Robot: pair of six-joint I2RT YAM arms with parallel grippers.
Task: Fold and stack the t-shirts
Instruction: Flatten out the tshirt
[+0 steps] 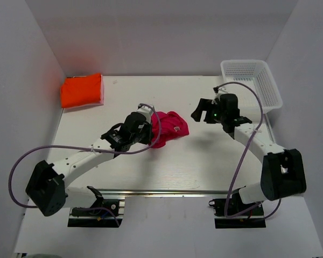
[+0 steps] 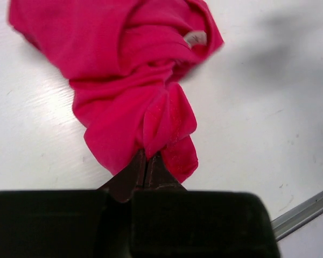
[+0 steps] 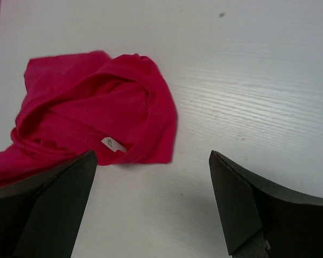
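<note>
A: What is the left gripper [image 2: 146, 161] doing?

B: It is pinched tight on the pink shirt [image 1: 172, 127]. Its two fingers are pressed together with a bunch of cloth between them. It grabs the left side of the shirt.

A: How does the pink shirt look?

B: It is all scrunched up in a lump. It is not folded. It lies on the white table [image 1: 204, 161], and a little white tag [image 3: 110, 143] shows on it.

A: And the right gripper [image 1: 200, 110]?

B: It is just to the right of the pink shirt, but not touching it. Its fingers are spread wide apart. There is nothing between them.

A: What is farther back?

B: The orange shirt [image 1: 82, 90]. It is far behind the pink shirt and off to the left, well apart from it. It is folded into a neat block and sits by the wall.

A: Anything else back there?

B: A white basket [image 1: 270, 86]. It is far behind the pink shirt too, but off to the right. I cannot see anything inside it.
</note>
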